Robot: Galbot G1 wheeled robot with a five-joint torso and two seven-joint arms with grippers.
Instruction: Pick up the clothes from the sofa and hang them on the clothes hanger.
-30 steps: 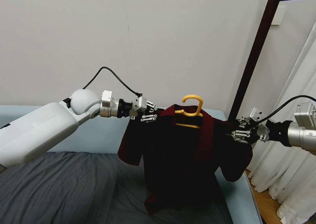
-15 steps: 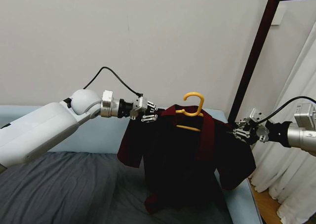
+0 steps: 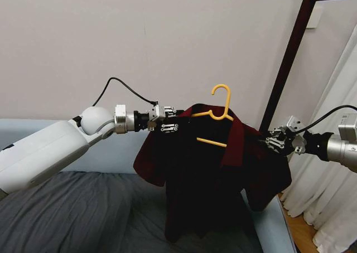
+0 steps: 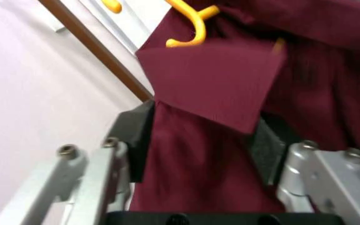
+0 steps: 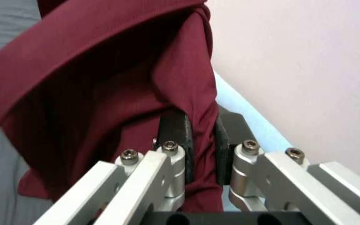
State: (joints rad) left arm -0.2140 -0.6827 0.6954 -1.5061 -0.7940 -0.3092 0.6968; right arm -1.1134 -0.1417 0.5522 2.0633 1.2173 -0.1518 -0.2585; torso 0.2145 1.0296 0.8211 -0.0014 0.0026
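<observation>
- Maroon shirt (image 3: 206,175) is hanging above the grey sofa (image 3: 67,214), stretched between the robot's two arms. Its hem is dropping toward the seat, and whether it is touching the cushion cannot be told.
- Left claw (image 3: 169,121) is opening at the shirt's shoulder on the robot's left side, close to the collar. In the left wrist view its black pads (image 4: 139,140) are spreading apart around the fabric.
- Right claw (image 3: 277,141) is gripping the opposite shoulder, sitting a little lower than the left one. In the right wrist view its pads (image 5: 176,136) are squeezing a bunched strip of cloth and are nearly closed.
- Yellow hanger (image 3: 217,105) is sitting inside the neck opening, its hook poking up above the collar. It is tilting, with one arm slanting down toward the robot's right across the open front.
- Dark pole (image 3: 290,52) of the rack is rising at a slant behind the right claw, against the pale wall. The hanger's hook is well apart from it.
- White curtain (image 3: 334,175) is hanging at the far right, beside the right arm.
</observation>
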